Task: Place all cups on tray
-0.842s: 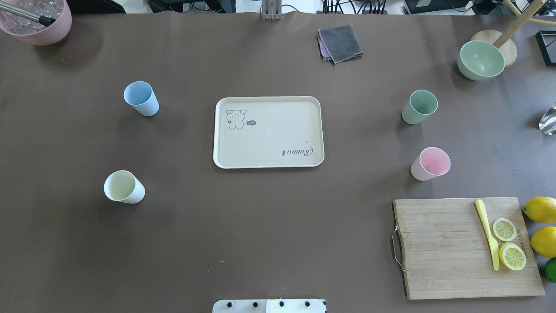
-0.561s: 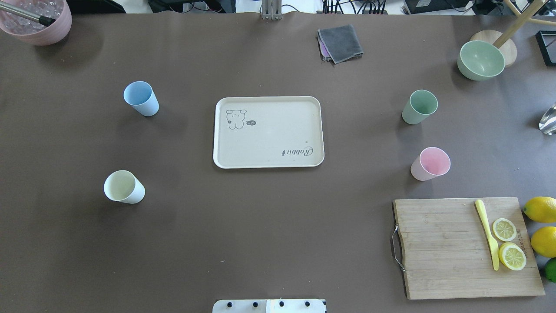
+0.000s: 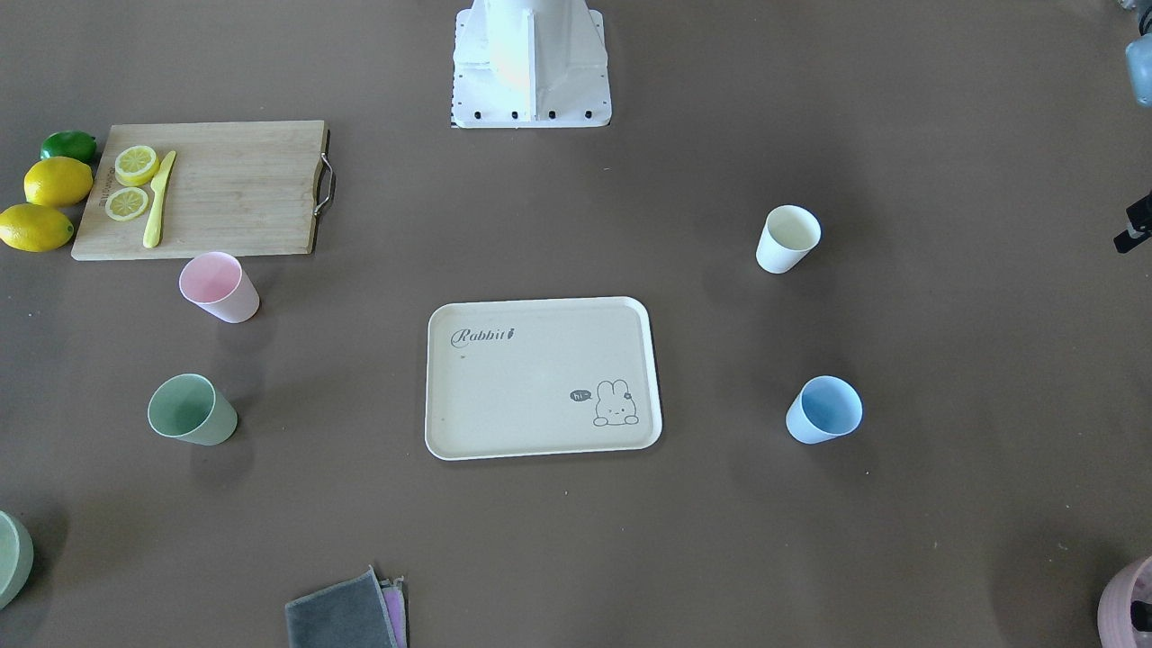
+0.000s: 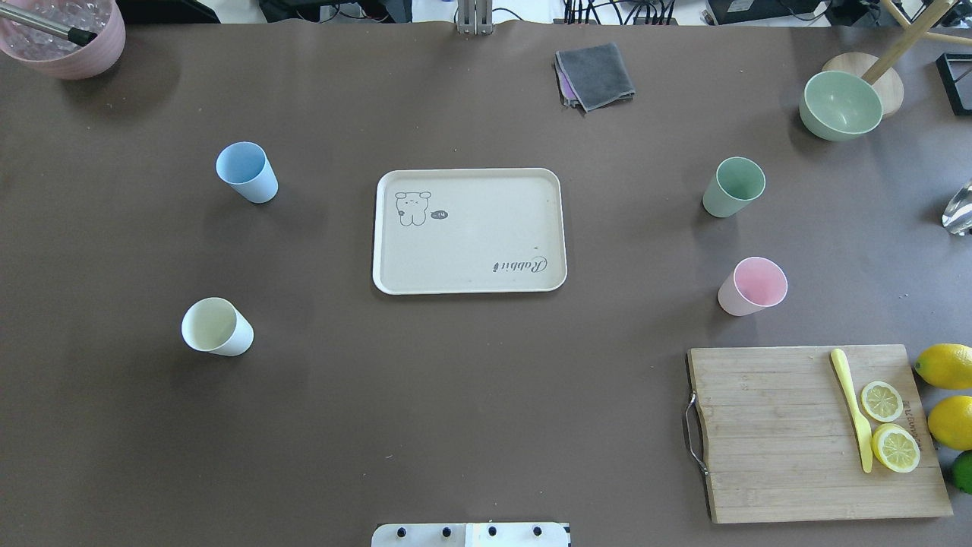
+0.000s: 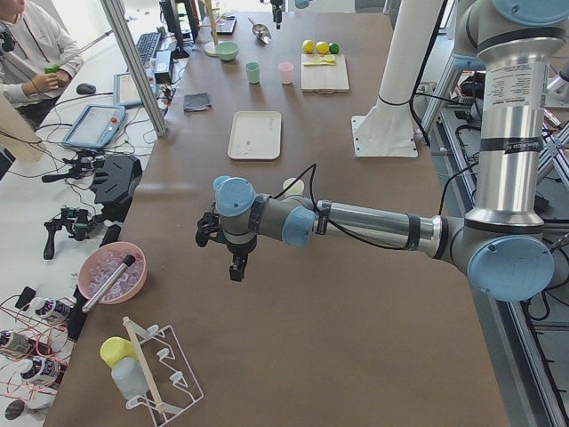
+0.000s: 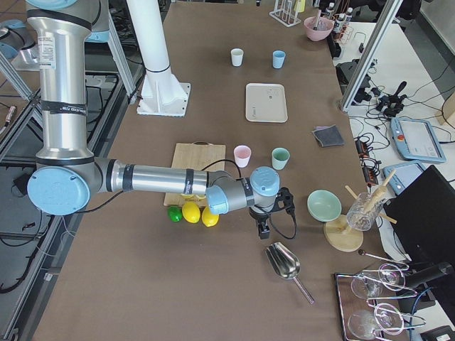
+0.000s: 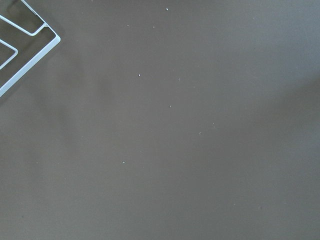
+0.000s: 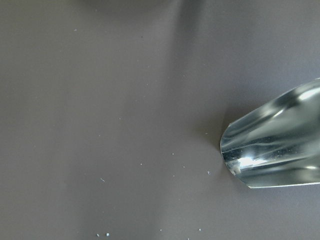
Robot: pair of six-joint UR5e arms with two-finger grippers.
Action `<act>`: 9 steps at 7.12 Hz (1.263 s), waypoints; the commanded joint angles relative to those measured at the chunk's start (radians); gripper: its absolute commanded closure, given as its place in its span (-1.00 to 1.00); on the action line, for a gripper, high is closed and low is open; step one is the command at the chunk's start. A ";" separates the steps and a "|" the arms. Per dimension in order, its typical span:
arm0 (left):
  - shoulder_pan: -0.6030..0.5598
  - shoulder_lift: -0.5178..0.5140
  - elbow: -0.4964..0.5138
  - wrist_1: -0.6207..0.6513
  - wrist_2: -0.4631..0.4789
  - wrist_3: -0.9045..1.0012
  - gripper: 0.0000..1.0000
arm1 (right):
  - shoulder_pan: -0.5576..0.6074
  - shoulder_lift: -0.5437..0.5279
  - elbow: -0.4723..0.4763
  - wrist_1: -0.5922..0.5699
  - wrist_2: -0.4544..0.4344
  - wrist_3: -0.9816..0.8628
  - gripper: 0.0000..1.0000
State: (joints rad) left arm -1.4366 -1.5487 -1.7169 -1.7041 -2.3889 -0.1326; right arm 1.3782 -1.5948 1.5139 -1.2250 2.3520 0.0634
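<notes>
Left gripper (image 5: 236, 270) and right gripper (image 6: 263, 230), both tiny, indistinct

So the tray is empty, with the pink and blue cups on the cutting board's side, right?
No: the overhead view shows the pink cup and the green cup on the cutting board's side; the blue cup is across the tray, which is empty.

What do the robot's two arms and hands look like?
Both the left arm and the right arm are silver-grey metal tubes with rounded light-blue joint caps and a printed label band on the upright segment. A thin black cable loops along each forearm. The left hand and right hand are small and black.
</notes>
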 commanded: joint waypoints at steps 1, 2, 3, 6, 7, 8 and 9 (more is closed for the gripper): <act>0.001 0.004 -0.006 0.001 0.003 -0.001 -0.97 | -0.025 0.021 -0.014 0.002 -0.029 -0.004 -1.00; 0.001 0.004 -0.007 0.001 0.004 -0.001 -0.97 | -0.031 0.019 -0.014 0.002 -0.030 -0.005 -1.00; 0.001 0.006 -0.006 0.001 0.000 -0.004 -0.97 | -0.031 0.013 -0.006 0.002 -0.031 -0.005 -1.00; 0.002 0.007 0.000 0.001 0.004 -0.002 -0.97 | -0.028 0.009 -0.012 0.004 -0.022 -0.002 -1.00; 0.002 0.009 0.000 -0.002 -0.001 -0.002 -0.97 | -0.022 0.009 -0.003 0.004 -0.022 0.000 -1.00; -0.004 0.012 -0.001 -0.002 -0.001 -0.002 -0.97 | 0.007 0.013 -0.003 0.002 -0.007 0.000 -1.00; -0.011 0.015 -0.004 0.006 -0.003 -0.002 -0.97 | 0.054 0.022 -0.001 0.004 0.036 0.003 -1.00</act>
State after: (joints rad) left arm -1.4400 -1.5377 -1.7182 -1.7038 -2.3897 -0.1350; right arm 1.3842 -1.5811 1.5102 -1.2217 2.3490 0.0633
